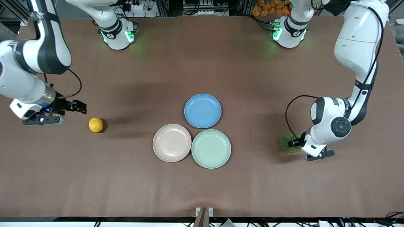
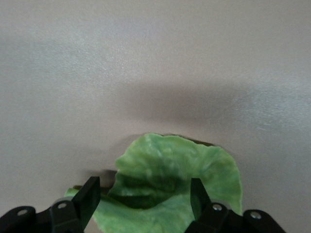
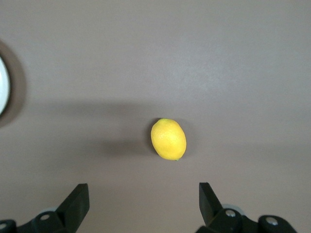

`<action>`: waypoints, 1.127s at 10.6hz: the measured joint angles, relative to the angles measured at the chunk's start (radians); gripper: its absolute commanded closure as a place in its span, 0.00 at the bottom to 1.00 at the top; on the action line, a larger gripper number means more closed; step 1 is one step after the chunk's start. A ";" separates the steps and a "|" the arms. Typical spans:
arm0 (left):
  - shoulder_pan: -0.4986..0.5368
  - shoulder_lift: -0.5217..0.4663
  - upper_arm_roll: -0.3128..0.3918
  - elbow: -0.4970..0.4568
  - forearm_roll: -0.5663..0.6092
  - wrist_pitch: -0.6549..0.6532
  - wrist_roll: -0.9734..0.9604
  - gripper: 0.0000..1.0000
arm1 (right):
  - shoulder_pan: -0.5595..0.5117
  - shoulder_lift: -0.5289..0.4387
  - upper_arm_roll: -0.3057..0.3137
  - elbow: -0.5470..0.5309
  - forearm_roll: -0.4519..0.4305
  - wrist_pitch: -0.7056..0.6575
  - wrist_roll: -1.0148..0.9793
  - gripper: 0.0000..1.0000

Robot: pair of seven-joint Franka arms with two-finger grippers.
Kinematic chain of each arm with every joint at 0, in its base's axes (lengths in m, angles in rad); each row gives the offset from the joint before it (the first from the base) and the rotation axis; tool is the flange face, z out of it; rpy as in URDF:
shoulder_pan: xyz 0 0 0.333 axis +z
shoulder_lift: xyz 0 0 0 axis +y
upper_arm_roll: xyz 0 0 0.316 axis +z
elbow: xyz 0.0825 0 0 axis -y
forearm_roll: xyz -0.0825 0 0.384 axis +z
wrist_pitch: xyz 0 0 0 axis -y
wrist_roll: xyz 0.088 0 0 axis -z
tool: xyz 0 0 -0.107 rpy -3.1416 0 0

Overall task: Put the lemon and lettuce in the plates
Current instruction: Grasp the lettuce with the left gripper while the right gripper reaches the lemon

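The lemon (image 1: pixel 95 125) (image 3: pixel 168 139) lies on the table toward the right arm's end. My right gripper (image 1: pixel 80 107) (image 3: pixel 143 189) hangs open beside it, well above the table, with nothing between its fingers. The lettuce (image 1: pixel 288 142) (image 2: pixel 170 184), a wrinkly green leaf, lies toward the left arm's end. My left gripper (image 1: pixel 296 143) (image 2: pixel 145 187) is down on it, its fingers standing apart on either side of the leaf. Two plates sit side by side mid-table, both bare: a beige-pink plate (image 1: pixel 172 142) and a mint green plate (image 1: pixel 211 148).
A blue plate (image 1: pixel 202 110) lies farther from the front camera, close to the other two. A pale plate rim (image 3: pixel 2 92) shows at the edge of the right wrist view. Brown table surface (image 1: pixel 132 176) surrounds everything.
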 measured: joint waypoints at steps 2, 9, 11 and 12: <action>0.000 0.010 0.000 0.000 0.000 0.006 0.000 0.72 | 0.000 0.026 0.000 -0.056 0.000 0.088 -0.001 0.00; -0.008 0.007 -0.004 0.005 0.000 0.008 0.000 1.00 | -0.020 0.168 -0.003 -0.152 0.000 0.375 -0.063 0.00; -0.020 -0.019 -0.007 0.014 0.000 0.000 0.000 1.00 | -0.022 0.206 -0.003 -0.166 0.000 0.436 -0.064 0.00; -0.022 -0.045 -0.008 0.017 0.000 -0.019 0.000 1.00 | -0.022 0.228 -0.003 -0.168 0.000 0.460 -0.072 0.00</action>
